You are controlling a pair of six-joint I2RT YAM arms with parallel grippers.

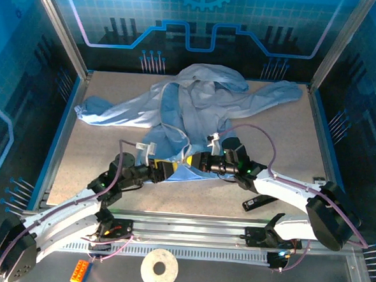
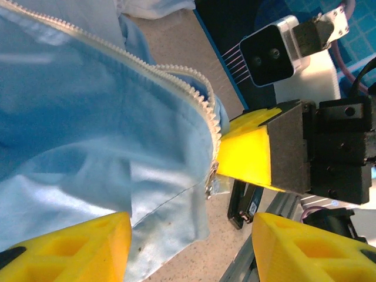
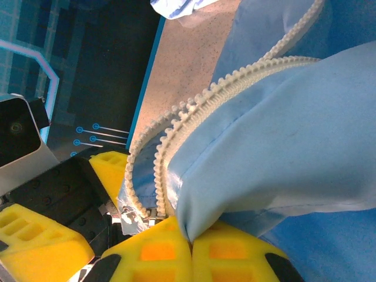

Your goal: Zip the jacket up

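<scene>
The light blue jacket lies crumpled across the back and middle of the table, its lower front corner drawn toward me. My right gripper is shut on a fold of the jacket's front edge, just beside the pale zipper teeth and the small metal slider. My left gripper faces it from the other side, open, with the hem corner hanging loose between its yellow fingers. From above, both grippers meet at the hem.
A black hand tool lies on the table near the right arm, close to the front rail. A white tape roll and an orange block sit in front of the rail. Blue walls enclose the table.
</scene>
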